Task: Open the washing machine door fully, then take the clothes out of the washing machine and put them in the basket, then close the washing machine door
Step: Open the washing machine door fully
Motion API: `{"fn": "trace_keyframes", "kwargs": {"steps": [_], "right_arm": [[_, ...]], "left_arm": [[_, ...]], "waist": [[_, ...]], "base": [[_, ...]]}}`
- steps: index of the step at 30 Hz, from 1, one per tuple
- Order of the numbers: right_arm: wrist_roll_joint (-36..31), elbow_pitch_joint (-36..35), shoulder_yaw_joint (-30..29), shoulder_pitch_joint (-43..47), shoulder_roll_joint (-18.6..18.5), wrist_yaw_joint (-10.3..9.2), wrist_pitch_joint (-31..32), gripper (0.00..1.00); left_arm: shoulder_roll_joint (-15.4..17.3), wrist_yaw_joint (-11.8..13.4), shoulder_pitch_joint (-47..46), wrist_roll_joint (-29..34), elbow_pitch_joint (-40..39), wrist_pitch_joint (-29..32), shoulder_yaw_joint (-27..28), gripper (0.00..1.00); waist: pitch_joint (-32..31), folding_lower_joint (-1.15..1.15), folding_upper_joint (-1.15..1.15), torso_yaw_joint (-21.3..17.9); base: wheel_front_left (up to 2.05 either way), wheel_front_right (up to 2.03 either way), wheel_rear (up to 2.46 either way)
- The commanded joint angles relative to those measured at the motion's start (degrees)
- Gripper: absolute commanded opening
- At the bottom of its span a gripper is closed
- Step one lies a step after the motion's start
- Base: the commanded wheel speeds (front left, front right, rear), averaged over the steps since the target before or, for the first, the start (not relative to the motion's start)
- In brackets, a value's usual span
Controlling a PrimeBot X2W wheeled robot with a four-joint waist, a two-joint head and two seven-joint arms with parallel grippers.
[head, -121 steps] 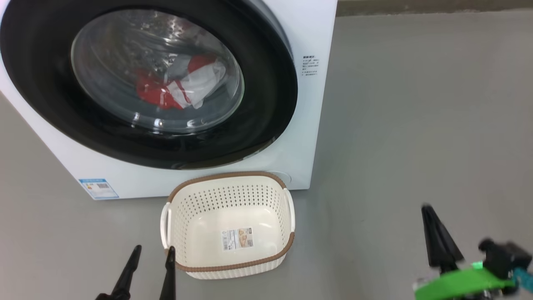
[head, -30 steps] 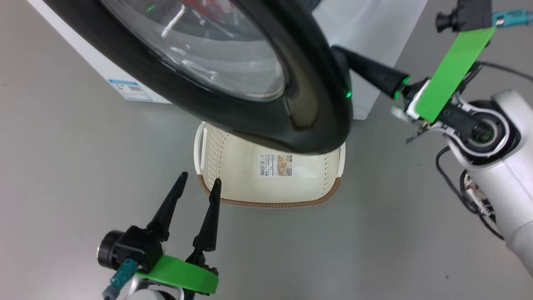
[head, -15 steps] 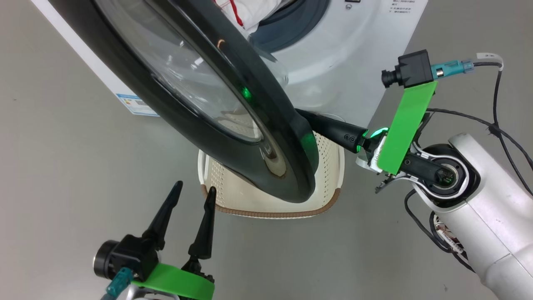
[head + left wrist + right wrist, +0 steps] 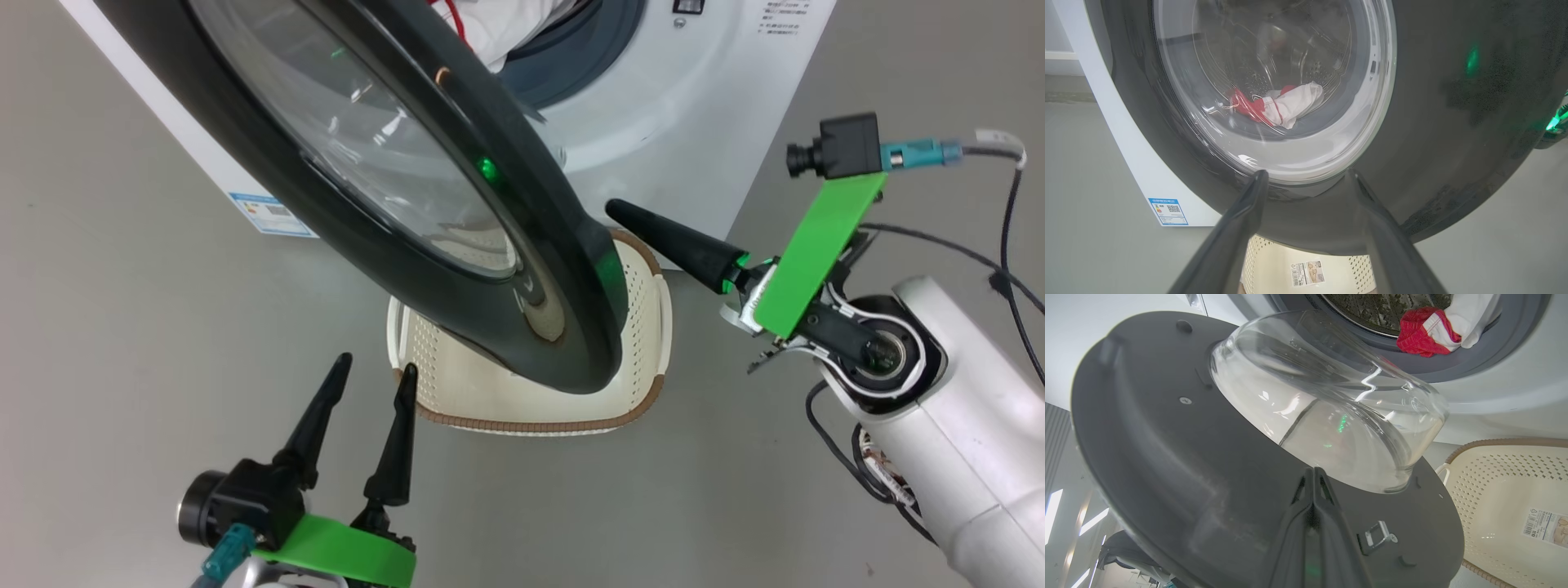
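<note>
The washing machine door (image 4: pixel 563 269) stands partly open, its black rim hanging over the cream basket (image 4: pixel 649 327) on the floor. The red and white clothes (image 4: pixel 498 24) lie at the mouth of the washing machine (image 4: pixel 678 122); they also show behind the glass (image 4: pixel 1280 108) and in the drum (image 4: pixel 1433 328). My right gripper (image 4: pixel 612 208) is shut with nothing in it. It points at the door's inner side (image 4: pixel 1167 465), its tip (image 4: pixel 1313 470) just below the glass bowl. My left gripper (image 4: pixel 375 367) is open, low before the door's outer face (image 4: pixel 1453 122), left of the basket.
Grey floor lies on all sides of the machine. A blue sticker (image 4: pixel 272 214) marks the machine's lower corner. The basket (image 4: pixel 1494 477) holds a label sticker (image 4: pixel 1545 522) on its floor. My right forearm (image 4: pixel 939 408) reaches in from the lower right.
The door has swung further out from the machine over the last second. My right gripper's tip, hidden behind the rim half a second ago, now shows beside it. The left gripper has hardly moved.
</note>
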Motion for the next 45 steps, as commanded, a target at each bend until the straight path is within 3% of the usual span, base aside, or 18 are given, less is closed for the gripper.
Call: {"fn": "trace_keyframes", "kwargs": {"steps": [1,2,3,26,32,37,40,42,45], "right_arm": [[-0.6,-0.8,-0.4,2.2,0.0,0.44,-1.4,0.71],[-0.6,-0.3,-0.6,2.9,-0.1,0.44,-2.0,0.91],[-0.7,0.2,-0.7,3.6,-0.3,0.44,-2.5,1.0],[-1.1,5.2,-4.8,24.1,-2.2,0.44,-16.6,1.0],[-6.5,7.7,-4.0,26.3,-3.3,0.44,-25.4,1.0],[-14.6,10.0,-0.5,25.9,-5.0,0.44,-35.9,1.0],[-19.0,11.1,0.6,25.4,-5.7,0.44,-39.0,1.0],[-22.1,11.3,0.1,25.3,-5.8,0.44,-39.5,1.0],[-29.7,9.6,-5.8,25.7,-4.8,0.44,-39.6,1.0]], "left_arm": [[0.8,0.2,0.5,0.4,-1.3,-0.5,2.2,1.0],[0.8,0.2,0.5,0.5,-1.3,-0.5,2.4,1.0],[0.8,0.2,0.7,0.6,-1.2,-0.5,2.7,1.0],[0.8,-1.1,3.2,1.6,0.5,-0.5,8.4,1.0],[0.8,-1.3,3.9,1.7,0.8,-0.5,9.1,1.0],[0.8,-1.4,4.6,1.8,1.2,-0.5,9.7,1.0],[0.8,-1.4,5.0,1.8,1.4,-0.5,9.9,1.0],[0.8,-1.4,5.3,1.8,1.4,-0.5,10.1,1.0],[0.8,-1.4,5.6,1.9,1.4,-0.5,10.3,1.0]], "waist": [[-0.5,0.0,0.0,-0.4],[-0.8,0.0,0.0,-0.6],[-1.0,0.0,0.0,-1.0],[-4.7,0.0,0.0,-8.1],[-5.2,0.0,0.0,-9.3],[-5.5,0.0,0.0,-9.9],[-5.8,0.0,0.0,-10.1],[-6.0,0.0,0.0,-10.3],[-6.1,0.0,0.0,-10.4]], "base": [[0.0,0.0,0.0],[0.0,0.0,0.0],[0.0,0.0,0.0],[0.0,0.0,0.0],[0.0,0.0,0.0],[0.0,0.0,0.0],[0.0,0.0,0.0],[0.0,0.0,0.0],[0.0,0.0,0.0]]}}
